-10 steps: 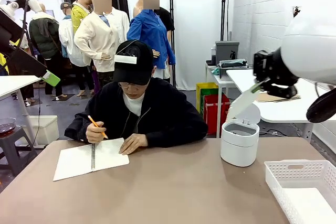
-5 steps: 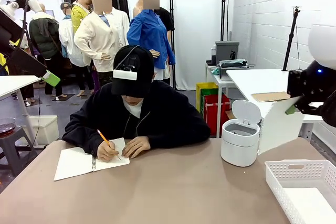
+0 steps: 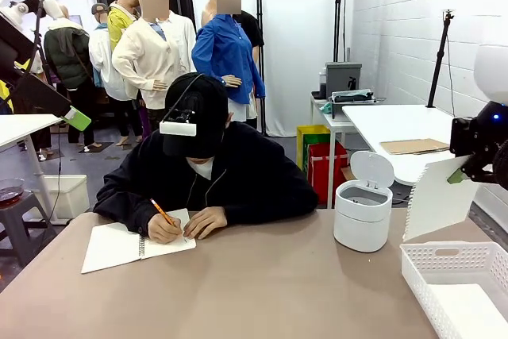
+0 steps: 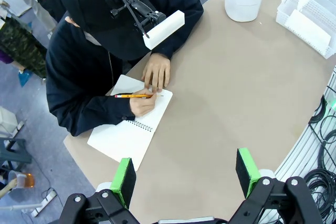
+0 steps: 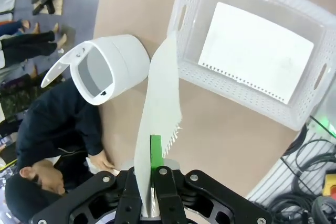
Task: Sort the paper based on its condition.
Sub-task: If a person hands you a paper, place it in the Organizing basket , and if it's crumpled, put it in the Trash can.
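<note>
Held paper (image 3: 435,200) (bin (image 3: 361,224), basket (image 3: 476,263) near)

Raised right claw (image 5: 149,149) pinched closed, left claw (image 4: 185,169) spread wide, hovering high.

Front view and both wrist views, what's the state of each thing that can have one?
right gripper: jaws shut on held sheet.
left gripper: jaws open, empty.
held sheet: hanging, off the table.
waste bin: lid open.
basket: holds one flat sheet.
spiral notebook: open, being written in.
</note>
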Motion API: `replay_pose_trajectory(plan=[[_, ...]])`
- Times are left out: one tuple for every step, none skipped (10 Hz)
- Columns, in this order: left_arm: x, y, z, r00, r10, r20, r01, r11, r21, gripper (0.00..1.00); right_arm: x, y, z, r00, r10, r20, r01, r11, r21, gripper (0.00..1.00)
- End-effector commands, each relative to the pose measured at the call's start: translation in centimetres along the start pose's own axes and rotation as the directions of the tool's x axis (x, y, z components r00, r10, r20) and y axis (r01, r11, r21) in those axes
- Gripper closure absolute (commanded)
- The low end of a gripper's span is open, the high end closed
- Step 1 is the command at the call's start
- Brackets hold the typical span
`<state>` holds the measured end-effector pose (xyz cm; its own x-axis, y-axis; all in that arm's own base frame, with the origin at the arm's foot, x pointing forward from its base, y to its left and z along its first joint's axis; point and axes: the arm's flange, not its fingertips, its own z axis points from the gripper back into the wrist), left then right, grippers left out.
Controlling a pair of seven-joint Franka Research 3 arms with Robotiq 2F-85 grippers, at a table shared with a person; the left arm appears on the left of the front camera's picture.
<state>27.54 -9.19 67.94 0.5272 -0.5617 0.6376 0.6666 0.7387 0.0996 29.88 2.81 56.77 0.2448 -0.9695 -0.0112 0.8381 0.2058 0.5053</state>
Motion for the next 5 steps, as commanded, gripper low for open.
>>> replay_pose_trajectory(plan=[[-0.1,0.0,0.0,1.0,-0.001,-0.001,0.001,1.0,-0.001,0.0,-0.8,-0.1,0.6,1.0,0.014,0.0,-0.014,1.0,0.016,1.0],[-0.1,0.0,0.0,1.0,-0.001,-0.001,0.001,1.0,-0.001,0.0,-0.8,-0.1,0.6,1.0,0.014,0.0,-0.014,1.0,0.016,1.0],[-0.1,0.0,0.0,1.0,-0.001,-0.001,0.001,1.0,-0.001,0.0,-0.3,0.0,0.4,1.0,0.008,0.002,-0.008,1.0,0.009,1.0],[-0.1,0.0,0.0,1.0,-0.001,-0.001,0.001,1.0,-0.001,0.0,0.9,-1.0,-0.3,1.0,-0.024,-0.013,0.024,1.0,0.004,1.0],[-0.1,0.0,0.0,1.0,-0.001,-0.001,0.001,1.0,-0.001,0.0,1.9,-1.7,-1.0,0.999,-0.035,-0.032,0.035,0.999,0.005,1.0]])
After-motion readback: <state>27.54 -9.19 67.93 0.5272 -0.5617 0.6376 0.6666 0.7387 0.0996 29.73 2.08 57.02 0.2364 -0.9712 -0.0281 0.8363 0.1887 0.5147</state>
